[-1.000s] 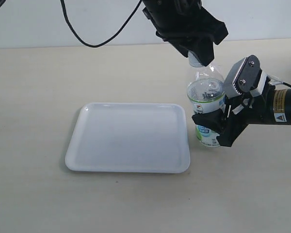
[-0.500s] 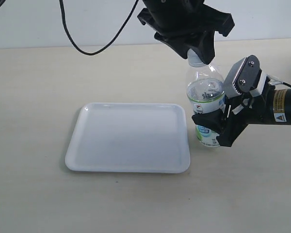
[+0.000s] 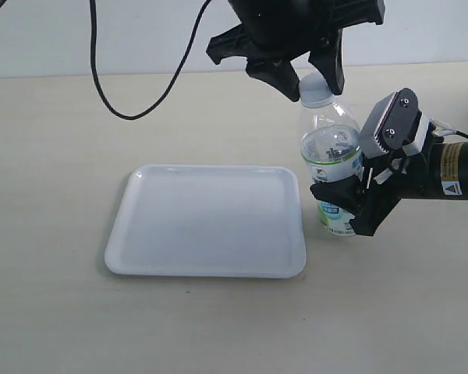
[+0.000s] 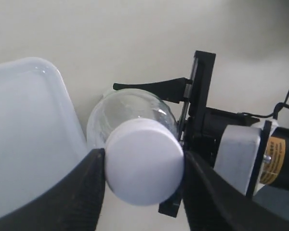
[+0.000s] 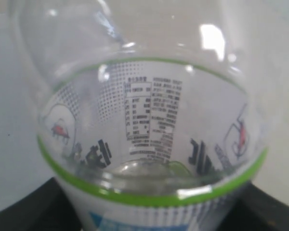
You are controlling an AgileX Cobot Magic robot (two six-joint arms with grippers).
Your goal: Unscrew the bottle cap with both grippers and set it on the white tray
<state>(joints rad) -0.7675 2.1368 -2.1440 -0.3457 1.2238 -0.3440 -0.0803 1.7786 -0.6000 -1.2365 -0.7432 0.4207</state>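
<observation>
The bottle point(image 3: 327, 140) is seen standing upright on the table point(image 3: 62, 140), just beside the white tray point(image 3: 140, 261), at the tray's short edge on the right arm's side, apart from the rim by a narrow gap. The bottle cap point(image 3: 315, 95) is seated on the bottle's neck, above and just outside that same edge of the tray.

The left gripper point(image 3: 312, 86), all black, is held over the bottle from above. In the left wrist view the cap is pinched between its two fingers point(image 4: 84, 185), each pressed against an opposite side of the white cap.

The right gripper point(image 3: 349, 199), black with a grey-white block, is reached in from the side away from the tray. Its jaws are clamped on the bottle's labelled body, below the green band. In the right wrist view the clear shoulder and the printed label are shown close up, with a black pad point(image 5: 45, 204) at either side of the bottle.

The tray is laid flat on the table, its glossy floor lit evenly.
</observation>
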